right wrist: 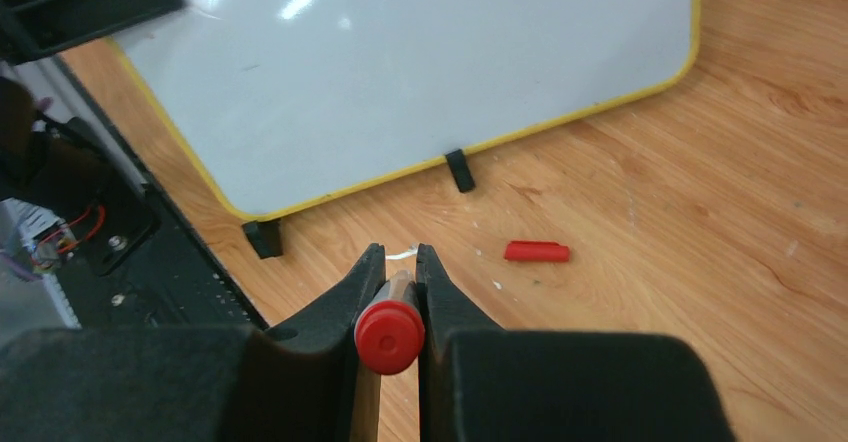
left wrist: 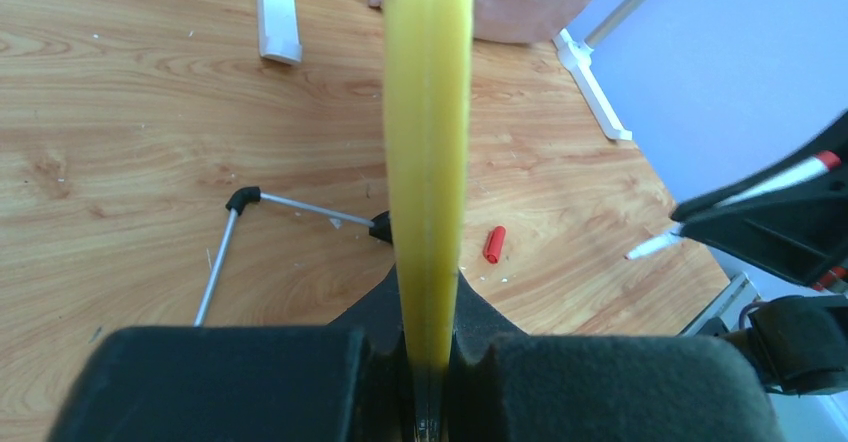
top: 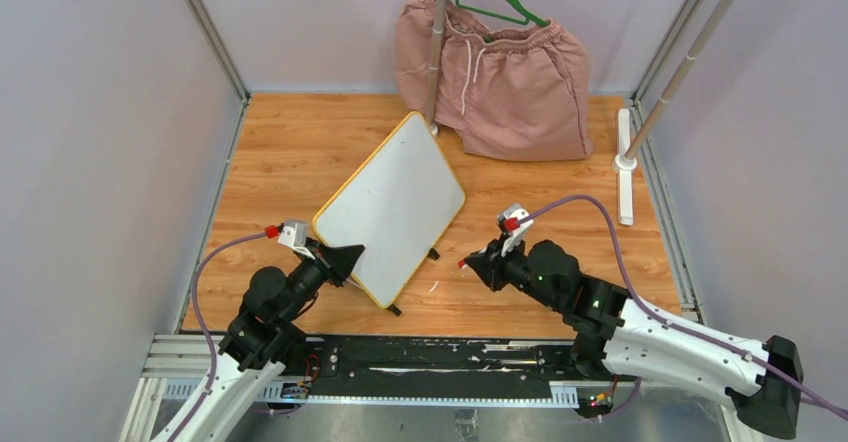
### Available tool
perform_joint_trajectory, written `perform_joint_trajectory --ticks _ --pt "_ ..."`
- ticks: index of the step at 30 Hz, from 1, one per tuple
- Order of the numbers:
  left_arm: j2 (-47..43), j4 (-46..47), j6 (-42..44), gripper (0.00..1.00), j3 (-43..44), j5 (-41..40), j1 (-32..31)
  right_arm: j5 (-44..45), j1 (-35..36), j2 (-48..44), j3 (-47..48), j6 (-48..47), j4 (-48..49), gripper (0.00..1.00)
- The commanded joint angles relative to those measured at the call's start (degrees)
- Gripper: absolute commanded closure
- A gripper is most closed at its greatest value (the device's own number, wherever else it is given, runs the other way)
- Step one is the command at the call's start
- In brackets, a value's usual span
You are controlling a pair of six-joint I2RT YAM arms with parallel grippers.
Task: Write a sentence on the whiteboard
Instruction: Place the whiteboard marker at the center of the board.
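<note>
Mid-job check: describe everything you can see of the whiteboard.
The whiteboard is a glossy white panel with rounded corners, a thin yellow rim and small black feet. Its face looks blank, no lettering visible. It stands tilted on the wooden table, feet on the surface, with the left claw shut on its near edge.

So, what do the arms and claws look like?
The left arm and right arm are black, but white near the base. The left claw and right claw have black wedge-shaped fingers. A purple cable with a red plug reaches each wrist.
</note>
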Motion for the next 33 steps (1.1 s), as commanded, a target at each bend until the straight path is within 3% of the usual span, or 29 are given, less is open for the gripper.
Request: perform_joint_trajectory --ticks 1,4,8,11,14,23,33 --pt "-4.23 -0.73 1.23 0.95 1.16 0.87 -0.55 -8.18 -10.45 4.35 5.17 5.90 -7.90 1.00" --pt "-4.23 -0.88 1.47 0.96 1.38 0.34 -0.54 -20.46 -21.67 7.96 11.42 9.63 -17.38 1.00" --pt "-4.23 -0.92 1.82 0.98 1.38 -0.51 -0.49 -32.75 -33.93 17.81 19.42 7.92 -33.39 1.00" --pt "-4.23 -0.75 2.10 0.98 1.27 -0.70 -0.53 -44.38 -42.95 24.39 18.59 9.01 -34.95 1.00" --pt "-4.23 -0.06 2.15 0.98 0.88 0.46 -0.52 -51.07 -46.08 29.93 18.91 9.51 -34.93 1.00" --pt "-4.23 2.34 2.22 0.98 0.19 4.07 -0.58 -48.69 -46.32 44.52 24.08 2.18 -41.04 1.00" --pt "-4.23 3.73 2.40 0.98 -0.53 5.32 -0.51 -39.40 -47.11 57.46 31.70 -0.88 -47.09 0.98"
